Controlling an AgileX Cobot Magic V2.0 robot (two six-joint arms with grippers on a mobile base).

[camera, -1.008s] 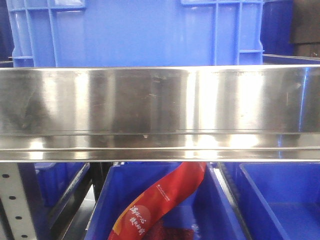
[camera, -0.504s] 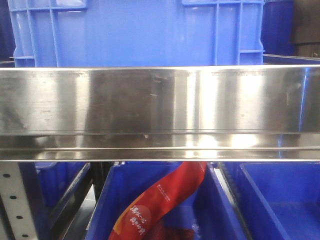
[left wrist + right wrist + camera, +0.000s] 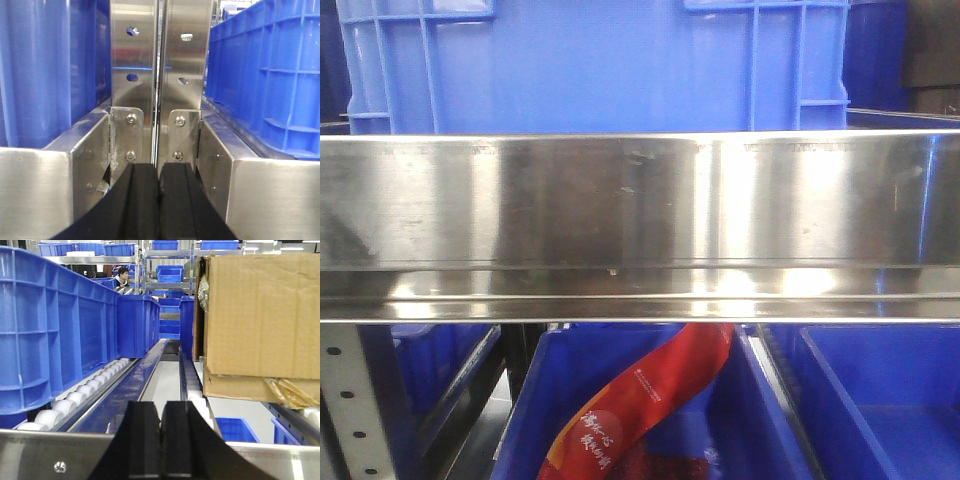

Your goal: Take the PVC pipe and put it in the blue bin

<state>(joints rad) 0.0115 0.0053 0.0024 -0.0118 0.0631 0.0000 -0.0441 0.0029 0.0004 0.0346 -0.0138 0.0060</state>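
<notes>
Front view, steel shelf rail (image 3: 640,225), blue bins (image 3: 595,65) (pipe seemingly unseen)

**Polished steel, moulded plastic, plain card**

The shelf rail (image 3: 640,225) is brushed stainless steel, glossy, with blurred reflections and a few fine scratches. The blue bin (image 3: 590,65) above it is smooth moulded plastic with a soft sheen. The red ribbon (image 3: 640,400) below looks like shiny printed film. The upright posts (image 3: 160,75) are bright sheet metal with small screws. Both the left tool (image 3: 159,200) and the right tool (image 3: 161,440) have matt black rubbery pads. The rollers (image 3: 75,397) are smooth white plastic. The cardboard box (image 3: 260,315) is dull brown, slightly rough
</notes>
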